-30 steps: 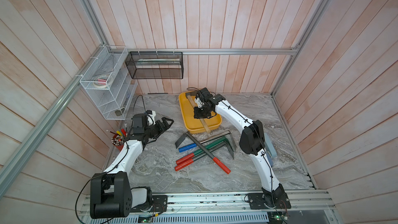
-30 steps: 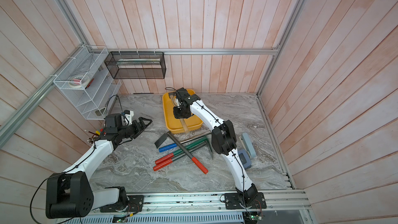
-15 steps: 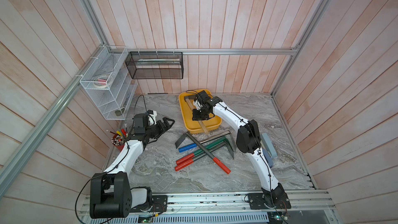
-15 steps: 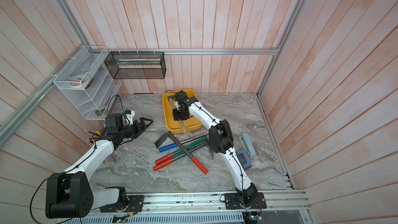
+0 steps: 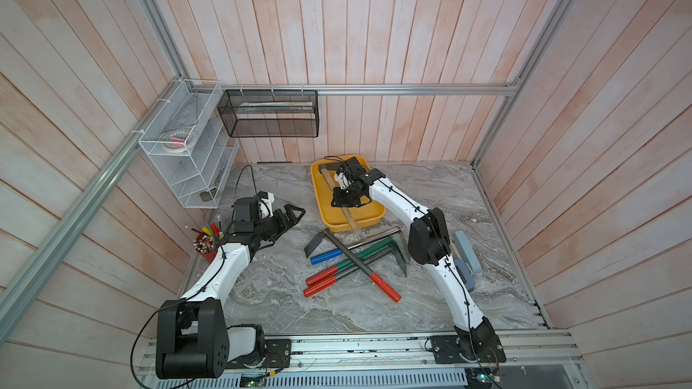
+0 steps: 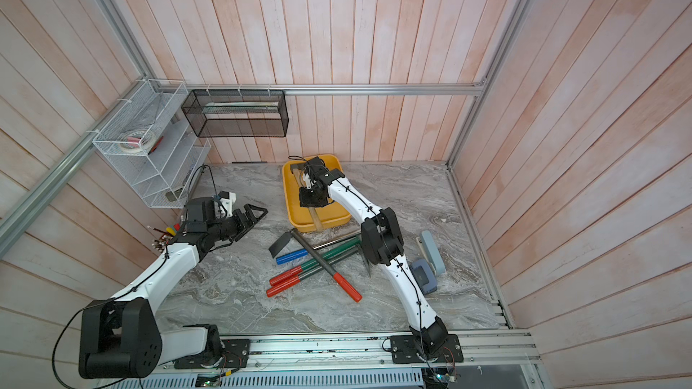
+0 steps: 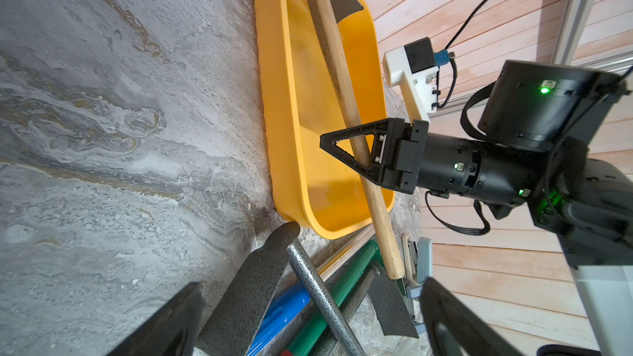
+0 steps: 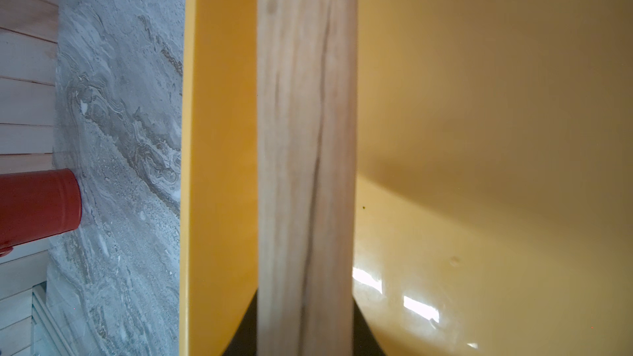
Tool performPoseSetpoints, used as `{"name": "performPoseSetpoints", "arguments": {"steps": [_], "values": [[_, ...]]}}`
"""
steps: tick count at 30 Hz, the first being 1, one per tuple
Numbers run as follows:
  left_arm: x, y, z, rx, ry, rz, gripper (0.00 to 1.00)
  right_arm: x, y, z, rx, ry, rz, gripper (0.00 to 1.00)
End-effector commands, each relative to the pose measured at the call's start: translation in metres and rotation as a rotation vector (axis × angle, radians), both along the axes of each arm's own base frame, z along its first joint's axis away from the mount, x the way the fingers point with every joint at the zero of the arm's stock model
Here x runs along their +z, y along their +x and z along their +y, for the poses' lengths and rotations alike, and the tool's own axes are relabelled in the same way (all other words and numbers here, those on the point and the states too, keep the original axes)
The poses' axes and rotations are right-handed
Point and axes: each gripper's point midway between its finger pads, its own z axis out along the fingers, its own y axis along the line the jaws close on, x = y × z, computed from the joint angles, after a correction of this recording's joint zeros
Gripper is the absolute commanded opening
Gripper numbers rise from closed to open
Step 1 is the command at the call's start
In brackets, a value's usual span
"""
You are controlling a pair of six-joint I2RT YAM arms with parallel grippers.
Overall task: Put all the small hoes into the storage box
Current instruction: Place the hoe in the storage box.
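Spanning 1 storage box (image 7: 291,97): 1 small hoe (image 7: 337,63).

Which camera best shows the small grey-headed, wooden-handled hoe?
The left wrist view: nearly all of the hoe shows, head inside the yellow plastic tray, handle end over its rim. In both top views the right arm covers its middle; the right wrist view shows only blurred handle.

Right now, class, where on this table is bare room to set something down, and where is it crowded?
Free: the marble between the storage box and the right wall; the strip between the tool pile and the front rail; the patch between that pile and the left arm. Crowded: the pile itself.
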Motion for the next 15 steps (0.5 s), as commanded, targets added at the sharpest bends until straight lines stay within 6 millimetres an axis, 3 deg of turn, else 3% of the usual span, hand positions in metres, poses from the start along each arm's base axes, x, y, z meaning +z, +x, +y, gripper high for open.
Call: {"name": "performPoseSetpoints", "arguments": {"steps": [1, 15], "values": [[-0.007, -0.002, -0.003, -0.011, -0.002, 0.007, 1.00, 0.019, 0.023, 0.011, -0.002, 0.062, -0.103, 0.00], [-0.010, -0.002, -0.001, -0.003, 0.012, 0.020, 1.00, 0.006, 0.027, 0.012, -0.017, 0.069, -0.082, 0.00]]}}
